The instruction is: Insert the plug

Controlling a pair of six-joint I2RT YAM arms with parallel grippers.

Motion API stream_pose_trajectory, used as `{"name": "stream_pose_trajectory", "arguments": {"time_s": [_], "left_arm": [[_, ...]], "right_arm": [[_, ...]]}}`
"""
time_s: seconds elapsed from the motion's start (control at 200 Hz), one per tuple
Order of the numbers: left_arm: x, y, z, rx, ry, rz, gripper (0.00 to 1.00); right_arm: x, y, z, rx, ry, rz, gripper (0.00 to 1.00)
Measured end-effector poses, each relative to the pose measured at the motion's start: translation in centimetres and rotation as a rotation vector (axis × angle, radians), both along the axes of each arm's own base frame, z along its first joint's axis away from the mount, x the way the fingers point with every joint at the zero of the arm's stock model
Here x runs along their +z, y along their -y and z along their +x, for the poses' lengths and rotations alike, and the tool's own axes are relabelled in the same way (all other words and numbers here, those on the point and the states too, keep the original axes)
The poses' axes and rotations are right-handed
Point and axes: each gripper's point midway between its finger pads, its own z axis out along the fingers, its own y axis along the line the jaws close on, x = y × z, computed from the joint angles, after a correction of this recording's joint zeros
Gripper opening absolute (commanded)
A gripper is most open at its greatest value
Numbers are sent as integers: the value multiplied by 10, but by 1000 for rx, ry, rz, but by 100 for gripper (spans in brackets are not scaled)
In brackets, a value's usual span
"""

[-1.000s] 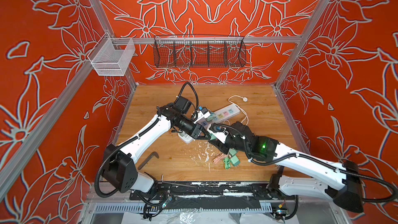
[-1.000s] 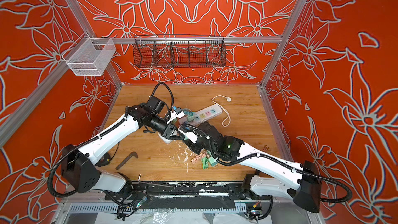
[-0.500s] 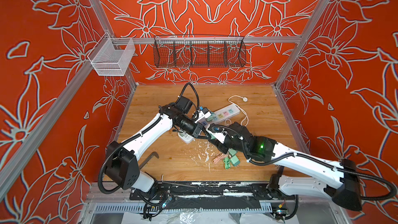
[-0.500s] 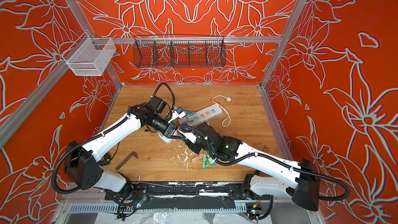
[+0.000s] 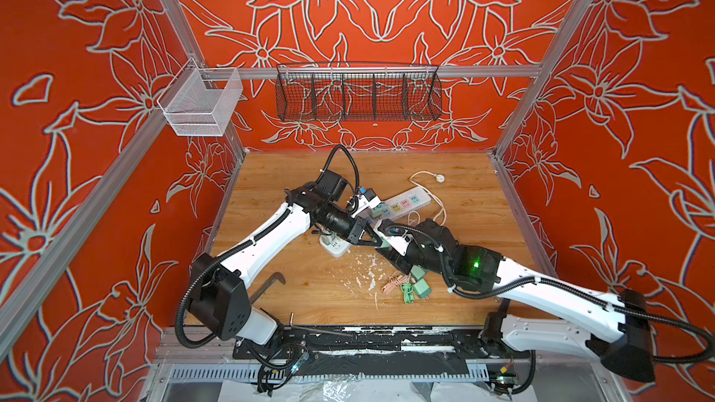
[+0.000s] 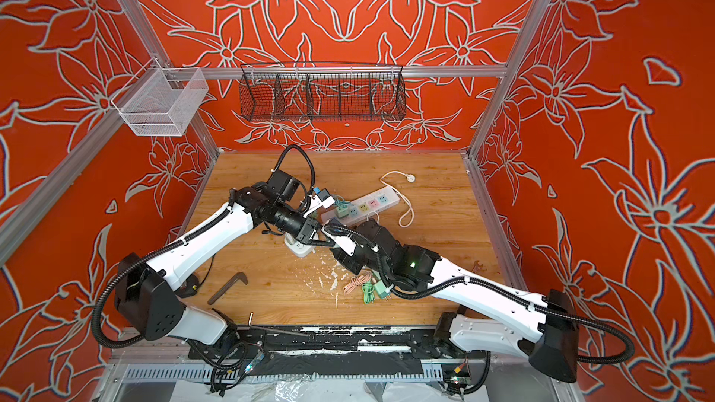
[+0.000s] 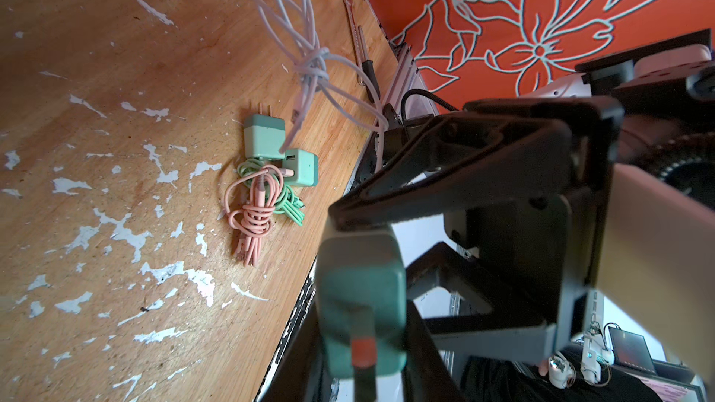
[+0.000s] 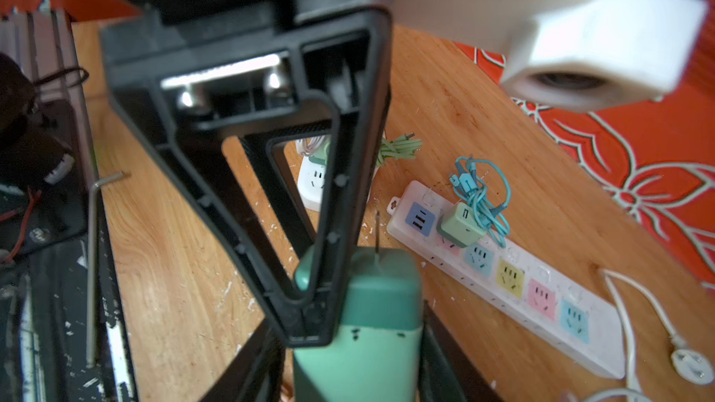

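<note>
Green plug (image 8: pixel 381 295) is clenched by left tool (image 7: pixel 361 342) above bench (image 7: pixel 116 71), mid-frame; state of right tool (image 8: pixel 356 365) cannot be told.

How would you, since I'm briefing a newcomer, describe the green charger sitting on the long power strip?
On the wooden table, find the long white power strip with pastel sockets. Near its blue end stands a pale green charger cube. Unlike the two loose chargers and the held charger in the left gripper, it carries a tangled teal cable.

Black wire basket (image 5: pixel 358 96) and white mesh bin (image 5: pixel 201 104) hang on rails; bent bar (image 5: pixel 267 286) lies on table (image 5: pixel 464 284).
</note>
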Motion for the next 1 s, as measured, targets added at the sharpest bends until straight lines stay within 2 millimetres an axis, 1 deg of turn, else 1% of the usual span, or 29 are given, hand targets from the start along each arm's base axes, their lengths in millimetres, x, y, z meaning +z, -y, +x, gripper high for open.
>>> {"name": "stream_pose_trajectory", "arguments": {"time_s": [0.075,0.165,0.275,0.42,0.475,0.56,0.625,0.741,0.816,0.881,1.001], "left_arm": [[2,1,5,6,23,-11,0],[5,1,13,23,53,-31,0],[9,-3,25,63,105,-59,0],[20,-8,38,110,183,-100,0],[26,-10,42,126,210,-114,0],[35,-13,46,146,256,-142,0],[39,-16,46,159,284,-159,0],[48,-21,46,178,324,-185,0],[56,-23,45,177,348,-206,0],[62,-24,44,173,365,-227,0],[73,-27,42,163,379,-264,0]], "right_arm": [[8,0,-2,-2,0,34,77],[19,3,-5,-12,-10,86,83],[33,9,-14,-7,-22,163,88],[52,25,-26,-23,-40,277,93],[59,31,-28,-35,-52,314,95],[66,39,-27,-76,-85,367,96],[67,47,-22,-116,-122,401,95],[63,60,-5,-205,-219,463,95],[58,65,2,-238,-278,499,95],[54,66,5,-243,-321,525,95],[48,58,8,-209,-412,574,94]]}}
